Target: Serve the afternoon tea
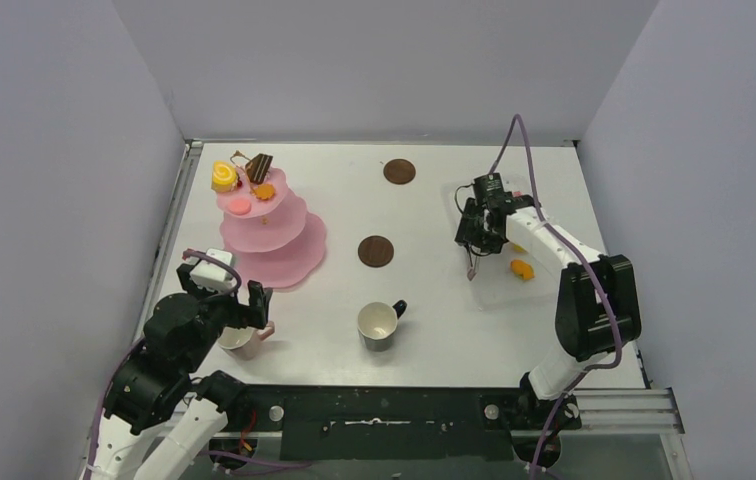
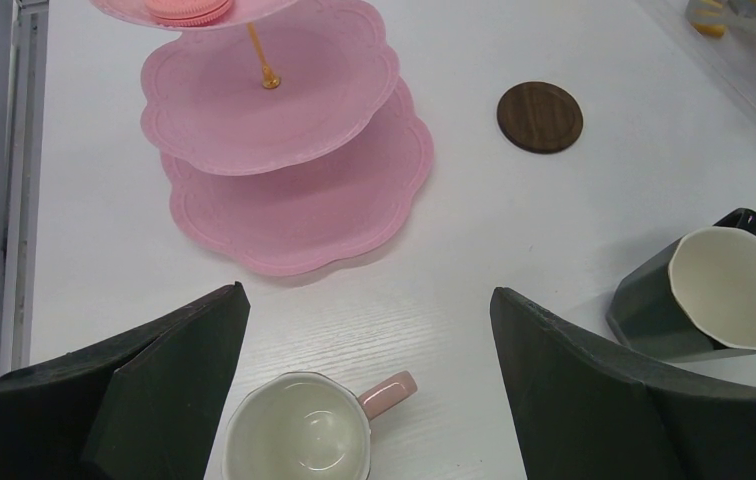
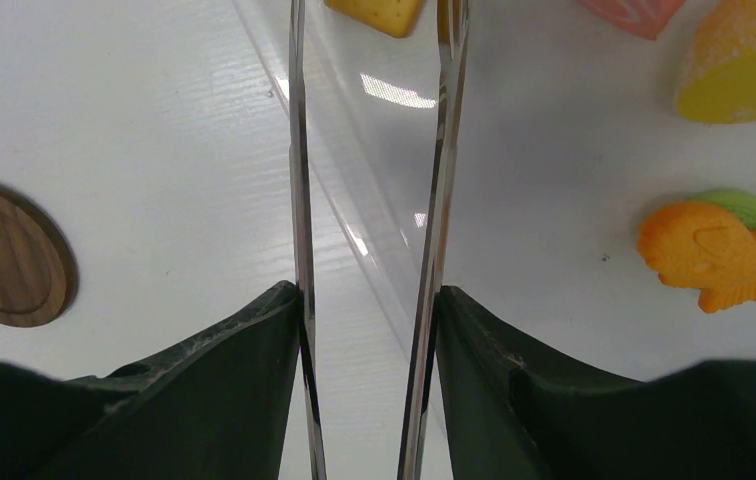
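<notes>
Right wrist: right gripper [image 3: 369, 300] clamped on the tongs [image 3: 299, 150] above the clear tray [image 3: 354, 235], so likely mid pastry transfer; next, close the tips around the yellow square pastry; left gripper [image 2: 366, 300] gapes over the pink mug [image 2: 299, 440].

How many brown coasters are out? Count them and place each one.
2. The far coaster lies at the back; the middle coaster lies beyond the black mug, right of the pink stand. None appears hidden.
</notes>
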Available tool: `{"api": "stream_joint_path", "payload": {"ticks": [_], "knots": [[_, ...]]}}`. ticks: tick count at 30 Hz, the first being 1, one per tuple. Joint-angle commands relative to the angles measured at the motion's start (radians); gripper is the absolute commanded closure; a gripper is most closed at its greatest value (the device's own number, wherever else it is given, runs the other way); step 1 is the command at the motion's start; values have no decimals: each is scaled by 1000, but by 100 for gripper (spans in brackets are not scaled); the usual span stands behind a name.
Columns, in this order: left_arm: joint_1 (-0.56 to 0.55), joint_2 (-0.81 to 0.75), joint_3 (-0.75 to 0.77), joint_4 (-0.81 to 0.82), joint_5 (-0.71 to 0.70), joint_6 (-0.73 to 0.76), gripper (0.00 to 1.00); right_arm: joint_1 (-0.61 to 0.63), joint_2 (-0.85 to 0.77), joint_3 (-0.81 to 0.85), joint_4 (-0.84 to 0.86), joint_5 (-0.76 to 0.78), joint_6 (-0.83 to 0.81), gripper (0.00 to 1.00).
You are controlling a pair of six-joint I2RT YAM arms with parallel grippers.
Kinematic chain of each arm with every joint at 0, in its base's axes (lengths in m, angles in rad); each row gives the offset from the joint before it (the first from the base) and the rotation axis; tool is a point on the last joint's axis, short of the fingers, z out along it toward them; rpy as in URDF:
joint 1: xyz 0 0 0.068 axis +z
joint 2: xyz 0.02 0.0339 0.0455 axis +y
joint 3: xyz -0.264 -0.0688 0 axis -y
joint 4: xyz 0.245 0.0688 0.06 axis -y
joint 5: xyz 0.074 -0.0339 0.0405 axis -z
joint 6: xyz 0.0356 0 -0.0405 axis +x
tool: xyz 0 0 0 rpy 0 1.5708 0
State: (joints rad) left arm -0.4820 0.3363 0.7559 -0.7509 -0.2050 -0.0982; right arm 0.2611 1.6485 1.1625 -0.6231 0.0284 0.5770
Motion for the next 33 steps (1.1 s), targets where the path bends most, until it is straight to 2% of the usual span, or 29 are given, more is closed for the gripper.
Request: {"api": "stream_joint_path", "payload": {"ticks": [1, 18, 27, 33], "knots": [[8, 7, 4, 68, -3, 15, 10, -10, 34, 96, 42, 6, -28, 51], [13, -5, 2, 73, -4, 17, 10, -9, 60, 177, -84, 5, -91, 60], [13, -16, 1, 68, -1, 17, 10, -8, 96, 234, -152, -11, -137, 52], [13, -26, 1, 67, -2, 17, 10, -8, 123, 266, -188, -21, -171, 52]]}}
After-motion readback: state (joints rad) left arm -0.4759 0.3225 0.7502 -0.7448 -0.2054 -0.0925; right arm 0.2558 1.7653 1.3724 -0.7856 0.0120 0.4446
